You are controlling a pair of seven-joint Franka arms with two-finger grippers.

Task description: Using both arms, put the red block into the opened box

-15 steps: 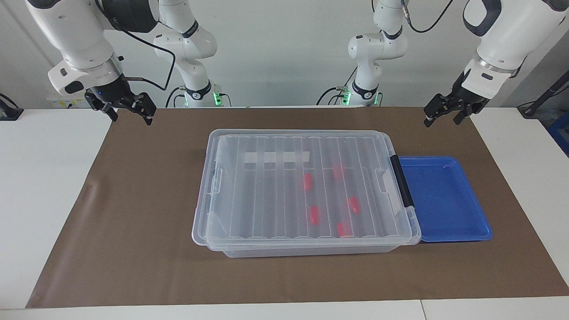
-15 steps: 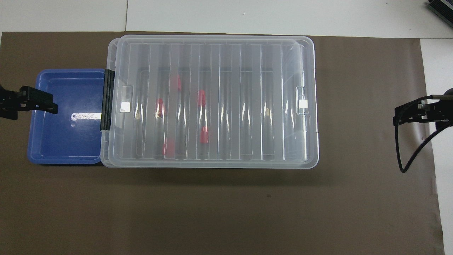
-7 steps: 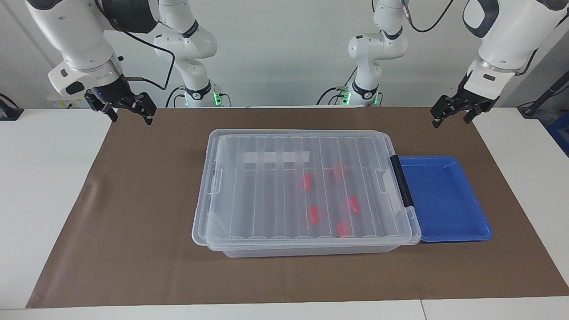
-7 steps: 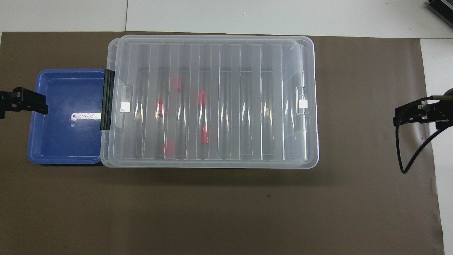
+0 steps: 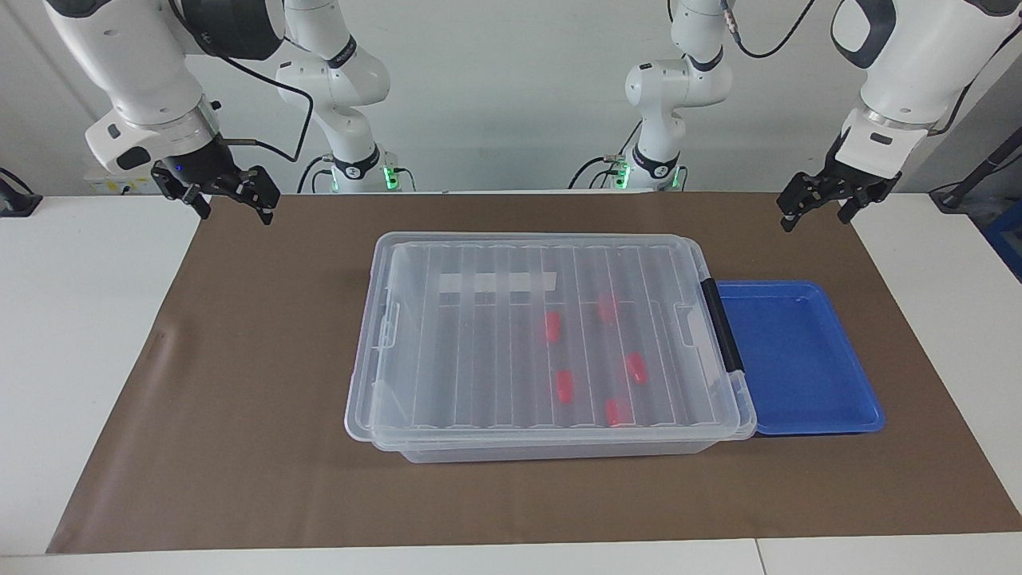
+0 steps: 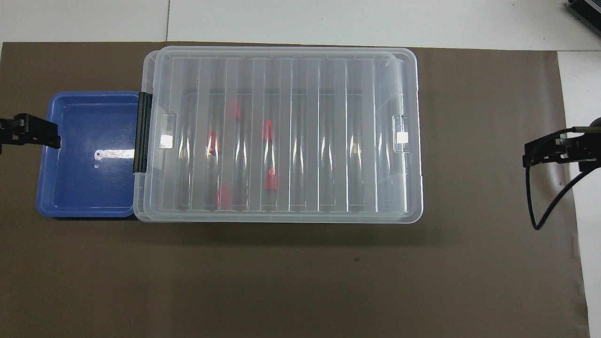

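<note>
Both tools, left tool [image 5: 818,209] and right tool [image 5: 231,196], hang wide open, empty, well clear of the box [image 5: 551,335]. The red block [image 5: 564,385] looks light, rigid, slick: pinch its long flat sides.

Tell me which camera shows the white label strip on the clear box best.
The facing view: the white label strip reads plainly through the lid of the box, toward the robots' side. In the overhead view no label can be made out, only lid ribs and glare.

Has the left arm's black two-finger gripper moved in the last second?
Yes. The left gripper has drawn back off the shallow blue tray, toward the table's end.
</note>
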